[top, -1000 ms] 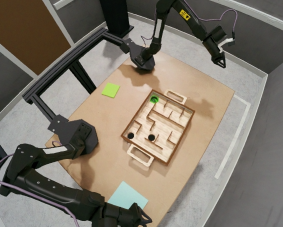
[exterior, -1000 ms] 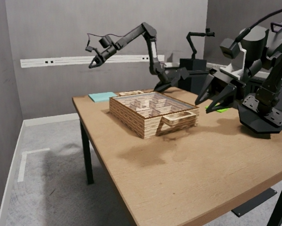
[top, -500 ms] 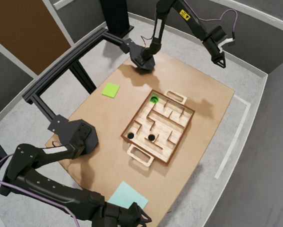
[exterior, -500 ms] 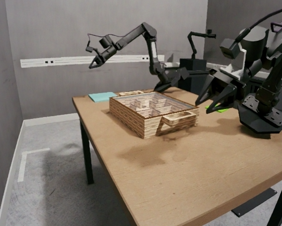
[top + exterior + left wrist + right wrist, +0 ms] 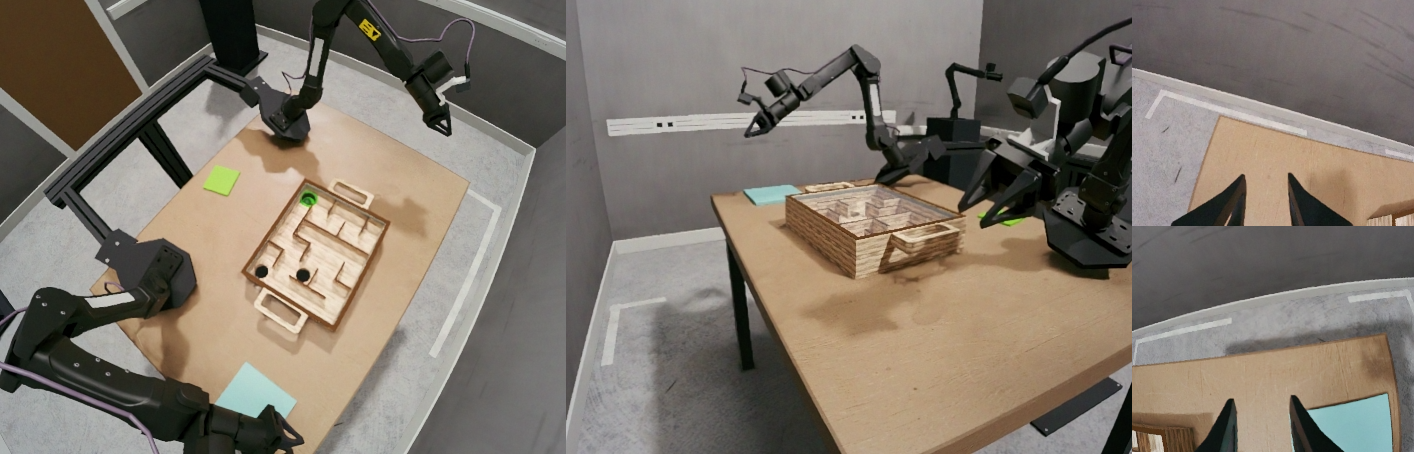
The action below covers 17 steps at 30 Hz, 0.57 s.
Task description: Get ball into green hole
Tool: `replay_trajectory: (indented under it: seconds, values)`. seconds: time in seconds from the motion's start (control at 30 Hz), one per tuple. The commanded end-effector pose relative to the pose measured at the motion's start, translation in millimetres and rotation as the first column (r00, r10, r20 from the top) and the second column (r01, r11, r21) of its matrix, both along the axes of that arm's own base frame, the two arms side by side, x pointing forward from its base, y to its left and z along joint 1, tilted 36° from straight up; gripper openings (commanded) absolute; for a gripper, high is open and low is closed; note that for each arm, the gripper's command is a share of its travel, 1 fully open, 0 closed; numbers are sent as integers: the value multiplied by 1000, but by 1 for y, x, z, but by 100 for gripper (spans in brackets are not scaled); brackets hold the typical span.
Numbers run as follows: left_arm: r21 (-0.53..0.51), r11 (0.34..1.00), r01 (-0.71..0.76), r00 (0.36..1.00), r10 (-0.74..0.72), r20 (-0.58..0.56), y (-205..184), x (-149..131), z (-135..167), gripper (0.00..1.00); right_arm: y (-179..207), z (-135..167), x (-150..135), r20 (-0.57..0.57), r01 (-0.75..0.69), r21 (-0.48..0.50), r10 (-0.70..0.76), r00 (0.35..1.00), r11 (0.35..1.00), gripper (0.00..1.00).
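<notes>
The maze board [image 5: 361, 276] [image 5: 821, 237] [image 5: 1380, 220] [image 5: 1179, 438] lay flat on the bench [image 5: 215, 225] [image 5: 941, 350] [image 5: 1257, 155] [image 5: 1257, 376], its ball indistinguishable, so its place could not be told. The green-bottomed hole [image 5: 308, 199] sat in the board's corner toward the left arm. The left hand [image 5: 446, 130] [image 5: 972, 215] [image 5: 1266, 179] and right hand [image 5: 298, 441] [image 5: 748, 134] [image 5: 1262, 402] hung beyond the board's opposite ends, fingers apart, nothing between.
</notes>
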<state>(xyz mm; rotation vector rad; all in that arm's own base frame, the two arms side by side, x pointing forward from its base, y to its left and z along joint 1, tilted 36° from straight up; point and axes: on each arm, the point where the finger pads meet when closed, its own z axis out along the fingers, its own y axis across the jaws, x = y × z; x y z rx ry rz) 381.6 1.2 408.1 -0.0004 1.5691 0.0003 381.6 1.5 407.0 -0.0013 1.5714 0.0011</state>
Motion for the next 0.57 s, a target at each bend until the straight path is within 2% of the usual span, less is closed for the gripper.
replay_trajectory:
  seconds: [0.0,0.03,0.07,0.1,0.53]
  values:
    - [10,1000,6,999,-7,45,-2,-4,20,34,-2,29,-5,70,5,-10,-4,998,1000,34]
    - [10,1000,6,999,-7,45,-2,-4,20,34,-2,29,-5,70,5,-10,-4,998,1000,34]
    - [10,1000,6,999,-7,45,-2,-4,20,34,-1,15,-3,36,2,-10,-1,999,1000,34]
    - [10,1000,7,999,-7,44,-2,-4,20,34,-2,26,-4,56,7,-10,-7,998,1000,34]
    - [10,1000,7,999,-7,44,-2,-4,20,34,-2,26,-4,58,7,-10,-7,998,1000,34]
